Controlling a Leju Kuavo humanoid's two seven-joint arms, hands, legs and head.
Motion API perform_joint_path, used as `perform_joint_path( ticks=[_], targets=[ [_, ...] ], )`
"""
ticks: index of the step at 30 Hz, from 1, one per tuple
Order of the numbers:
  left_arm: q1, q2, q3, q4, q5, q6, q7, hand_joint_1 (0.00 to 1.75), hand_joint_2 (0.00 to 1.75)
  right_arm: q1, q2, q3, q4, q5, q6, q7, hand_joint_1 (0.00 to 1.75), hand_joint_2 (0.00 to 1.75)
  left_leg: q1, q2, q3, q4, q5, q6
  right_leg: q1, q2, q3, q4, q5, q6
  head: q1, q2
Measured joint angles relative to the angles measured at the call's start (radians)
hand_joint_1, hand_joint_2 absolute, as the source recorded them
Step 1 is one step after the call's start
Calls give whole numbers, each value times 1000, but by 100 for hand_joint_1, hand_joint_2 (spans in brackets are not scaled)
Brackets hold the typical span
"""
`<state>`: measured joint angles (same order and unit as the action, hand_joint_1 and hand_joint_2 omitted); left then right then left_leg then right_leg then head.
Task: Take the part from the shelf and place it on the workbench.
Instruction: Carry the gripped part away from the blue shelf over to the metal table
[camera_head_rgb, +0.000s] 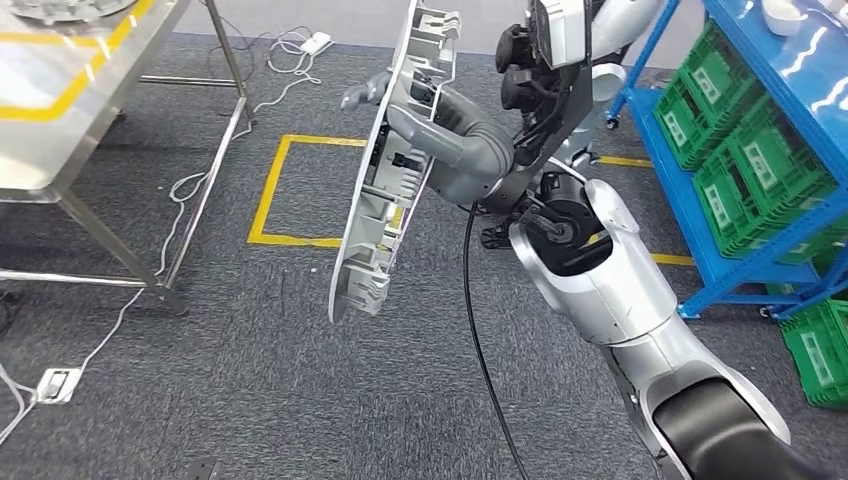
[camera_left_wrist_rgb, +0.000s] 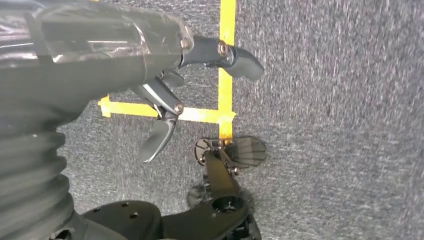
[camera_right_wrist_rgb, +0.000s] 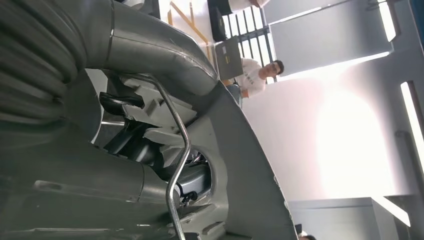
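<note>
The part (camera_head_rgb: 375, 240) is a long, curved grey plastic panel with ribs and clips on its inner side, held upright on edge above the carpet in the head view. My right hand (camera_head_rgb: 440, 130) grips it near its upper half, with fingertips (camera_head_rgb: 362, 94) showing past its far edge. Close up in the right wrist view, the right hand (camera_right_wrist_rgb: 125, 45) wraps the part (camera_right_wrist_rgb: 240, 165) beside a bent metal wire. My left hand (camera_left_wrist_rgb: 165, 75) hangs over the floor with its fingers apart and nothing in them. The steel workbench (camera_head_rgb: 60, 110) stands at the far left.
The blue shelf (camera_head_rgb: 720, 270) with green crates (camera_head_rgb: 750, 150) stands at the right. A yellow tape square (camera_head_rgb: 275, 190) marks the carpet between shelf and bench. Cables and a power strip (camera_head_rgb: 57, 383) lie near the bench legs. A person (camera_right_wrist_rgb: 255, 75) sits far off.
</note>
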<state>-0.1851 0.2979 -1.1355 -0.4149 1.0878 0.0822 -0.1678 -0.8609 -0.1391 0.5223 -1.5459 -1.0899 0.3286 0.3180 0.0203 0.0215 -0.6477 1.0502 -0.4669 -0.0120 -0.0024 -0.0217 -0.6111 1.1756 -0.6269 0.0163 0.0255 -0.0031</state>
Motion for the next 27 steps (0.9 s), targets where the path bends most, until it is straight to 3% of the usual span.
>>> perform_joint_path(
  ticks=[2,3,4,7,9,11,13,15,17,18,19,20,22,24,26,27],
  targets=[
    [0,1,0,1,-1,-4,0,0,175,4,-1,0,2,0,4,0,175,175,-7,-20,0,0,1,4,2,13,-57,121,-43,-6,11,0],
    [0,1,0,1,-2,-5,0,0,175,6,-1,0,3,0,4,0,175,175,-11,-32,0,0,2,6,5,17,-68,139,-37,-13,14,0],
    [0,1,0,2,-2,-6,0,0,175,6,-2,0,3,0,5,0,175,175,-13,-43,0,0,2,8,9,21,-62,116,-11,-22,16,0],
    [0,-1,0,3,-1,-9,-1,0,175,2,-2,0,3,0,4,0,175,175,-15,-76,0,-1,6,9,25,62,14,-72,98,-52,18,0],
    [0,-3,0,3,-1,-10,-1,0,175,-3,-2,0,3,0,2,0,175,175,-12,-94,-6,-2,12,4,31,77,41,-137,116,-63,18,0],
    [2,-3,0,4,-1,-11,-1,0,175,-7,-1,0,1,0,1,0,175,175,-10,-107,-13,-6,20,-6,29,61,48,-156,121,-66,20,0],
    [3,-3,0,4,0,-10,0,0,175,-8,4,0,0,-1,0,0,175,175,-14,-72,-25,11,3,-15,25,41,58,-183,135,-66,16,0],
    [2,-3,0,4,-1,-9,1,0,175,-9,7,1,0,-1,3,0,175,175,-14,-26,-64,97,-54,-23,23,22,63,-200,145,-66,4,0],
    [2,-1,0,5,-2,-9,3,0,175,-5,8,1,2,-1,8,0,175,175,-6,-21,-114,208,-103,-35,23,2,61,-199,146,-66,-9,0],
    [3,0,0,5,-3,-10,4,0,175,-3,8,1,3,-1,10,0,175,175,-2,-20,-123,232,-105,-42,21,-9,60,-198,145,-64,-15,0],
    [3,0,0,6,-3,-11,4,0,175,-1,8,1,5,-1,11,0,175,175,3,-16,-114,221,-90,-49,19,-19,59,-195,143,-61,-19,0],
    [4,1,0,7,-3,-12,4,0,175,0,8,1,7,-1,11,0,175,175,7,-7,-85,175,-63,-57,16,-28,59,-189,139,-55,-21,0],
    [3,-1,0,7,-3,-12,4,0,175,-1,8,1,8,-1,8,0,175,175,11,34,-16,58,-20,-68,13,-42,55,-169,125,-37,-29,0],
    [2,-3,0,8,-3,-7,7,0,175,-3,10,1,6,-2,3,1,175,175,7,58,13,8,-15,-51,15,-52,51,-152,113,-25,-30,0],
    [3,-4,0,8,-3,-3,10,0,175,-4,12,2,5,-2,1,2,175,175,2,43,10,8,-16,-24,13,-63,51,-148,108,-21,-22,0],
    [3,-4,0,8,-3,-2,10,0,175,-5,13,2,5,-3,1,2,175,175,0,34,9,8,-15,-17,10,-61,50,-144,103,-18,-17,0]
  ],
)
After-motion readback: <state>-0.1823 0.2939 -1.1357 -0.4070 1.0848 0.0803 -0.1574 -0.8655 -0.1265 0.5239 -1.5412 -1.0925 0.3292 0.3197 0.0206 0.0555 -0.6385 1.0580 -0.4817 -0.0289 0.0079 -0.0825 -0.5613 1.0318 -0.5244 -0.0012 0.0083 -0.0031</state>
